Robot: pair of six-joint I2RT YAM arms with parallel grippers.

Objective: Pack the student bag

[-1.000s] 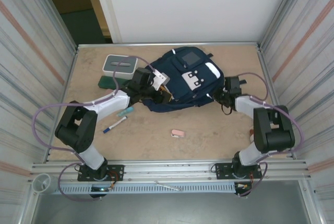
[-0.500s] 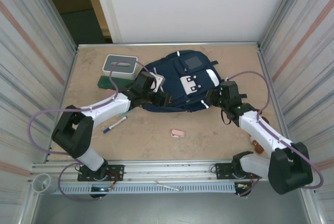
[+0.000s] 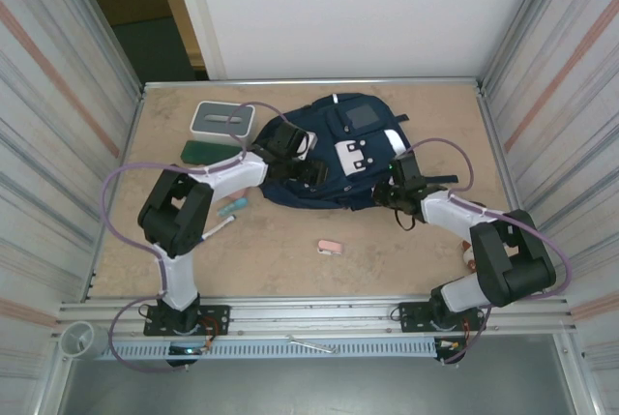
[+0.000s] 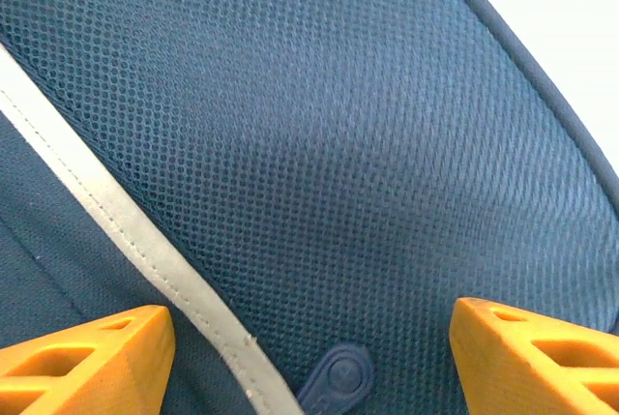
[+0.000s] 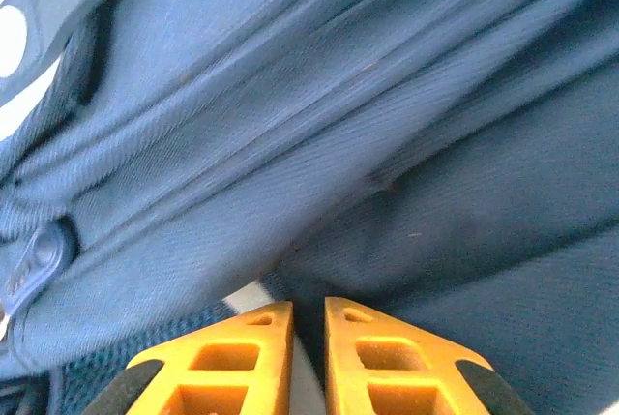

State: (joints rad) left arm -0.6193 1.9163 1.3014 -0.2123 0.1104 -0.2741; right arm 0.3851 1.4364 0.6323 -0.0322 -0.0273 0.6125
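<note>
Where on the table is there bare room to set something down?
Free: the far right corner of the table, between bag and right wall; the near middle strip, except the eraser. Crowded: left side, with box, green pad, marker, pen and left arm.

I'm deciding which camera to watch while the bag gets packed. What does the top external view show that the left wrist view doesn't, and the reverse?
Top external gives the layout: the whole student bag, the grey-and-white box, a teal marker, a blue-and-white pen, a pink eraser, and the right gripper at the bag's right edge. Left wrist gives close detail: navy mesh, a grey reflective stripe, a round rubber tab, and the left gripper open, fingers wide apart. Both show the student bag with the left gripper over it.
</note>
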